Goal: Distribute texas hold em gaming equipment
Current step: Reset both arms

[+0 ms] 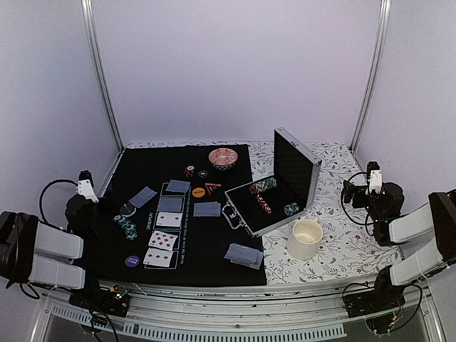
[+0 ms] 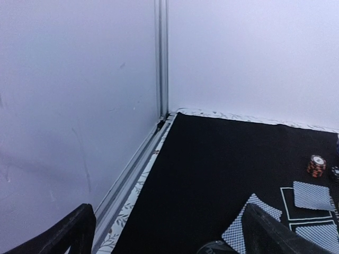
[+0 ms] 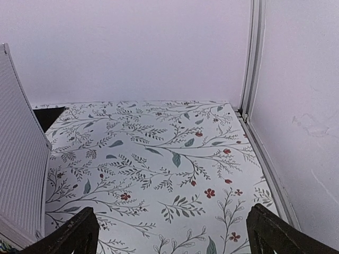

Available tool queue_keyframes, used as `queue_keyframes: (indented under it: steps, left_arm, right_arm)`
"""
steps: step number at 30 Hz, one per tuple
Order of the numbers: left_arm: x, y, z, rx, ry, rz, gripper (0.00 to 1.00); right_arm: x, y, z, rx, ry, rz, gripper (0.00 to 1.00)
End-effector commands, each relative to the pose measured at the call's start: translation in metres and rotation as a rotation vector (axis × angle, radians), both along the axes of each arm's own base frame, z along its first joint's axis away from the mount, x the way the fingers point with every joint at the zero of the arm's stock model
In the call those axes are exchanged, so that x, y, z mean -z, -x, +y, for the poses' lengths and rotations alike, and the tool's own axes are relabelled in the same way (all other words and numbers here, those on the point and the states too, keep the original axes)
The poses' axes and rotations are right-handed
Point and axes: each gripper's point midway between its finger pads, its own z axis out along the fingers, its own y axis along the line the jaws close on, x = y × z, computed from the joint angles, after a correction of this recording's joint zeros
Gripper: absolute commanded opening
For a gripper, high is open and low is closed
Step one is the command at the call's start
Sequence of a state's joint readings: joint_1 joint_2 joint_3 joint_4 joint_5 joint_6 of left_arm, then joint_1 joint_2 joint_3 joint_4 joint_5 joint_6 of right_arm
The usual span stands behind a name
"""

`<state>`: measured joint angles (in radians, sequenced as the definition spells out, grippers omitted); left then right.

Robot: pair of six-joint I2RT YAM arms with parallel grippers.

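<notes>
At the near edge of the surface, both arms are resting off to the sides. The left gripper is hanging by the left edge of the black mat, its fingers spread wide and holding nothing. The right gripper is hanging over the flowery part on the right, its fingers also spread wide and holding nothing.

On the near part of the mat a small pile of grey-blue cards is lying, with a purple disc well to its left. Between them a row of cards is running away from the arms: three face up, then two face down. Just left of the row, green chips are sitting in a stack, and a face-down card is lying a bit farther back. A second face-down card is lying right of the row.

A white cup is standing just beside the open metal case, whose raised lid is hiding the surface behind it. More chips are sitting inside the case.

Farther back an orange disc and a red triangle are lying side by side. Behind them a reddish chip stack is sitting, and a red bowl is standing farthest away.
</notes>
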<state>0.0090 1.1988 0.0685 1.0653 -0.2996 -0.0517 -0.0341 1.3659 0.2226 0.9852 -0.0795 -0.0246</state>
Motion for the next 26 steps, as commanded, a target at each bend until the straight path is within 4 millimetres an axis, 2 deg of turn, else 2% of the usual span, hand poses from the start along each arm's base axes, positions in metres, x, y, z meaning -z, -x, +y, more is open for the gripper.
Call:
queue_keyframes:
  steps: [1, 2, 4, 6, 7, 11, 12, 26]
  left_arm:
    - [-0.034, -0.02, -0.026, 0.176, -0.012, -0.153, 0.98]
    - [-0.039, -0.021, -0.025, 0.169, -0.024, -0.187, 0.98]
    - [-0.025, -0.025, -0.028, 0.201, -0.022, -0.172, 0.98]
    - [-0.028, -0.025, -0.033, 0.225, -0.054, -0.207, 0.98]
    - [-0.017, -0.031, -0.032, 0.223, -0.032, -0.142, 0.98]
    - [-0.016, -0.052, -0.032, 0.228, -0.025, -0.1, 0.98]
    - [-0.009, -0.055, -0.032, 0.227, -0.012, -0.061, 0.98]
    - [-0.01, -0.056, -0.033, 0.23, -0.024, -0.071, 0.98]
  right_arm:
    - [-0.031, -0.005, 0.009, -0.061, 0.033, -0.19, 0.99]
    - [-0.032, -0.003, 0.008, -0.056, 0.036, -0.223, 0.99]
    - [-0.024, -0.007, 0.008, -0.059, 0.032, -0.181, 0.99]
    - [-0.023, -0.012, 0.013, -0.085, 0.039, -0.171, 0.99]
    - [-0.02, -0.016, 0.013, -0.089, 0.041, -0.149, 0.99]
    - [-0.021, -0.017, 0.006, -0.052, 0.035, -0.149, 0.99]
    - [-0.02, -0.018, 0.003, -0.032, 0.027, -0.145, 0.99]
    - [-0.02, -0.018, 0.003, -0.029, 0.021, -0.145, 0.99]
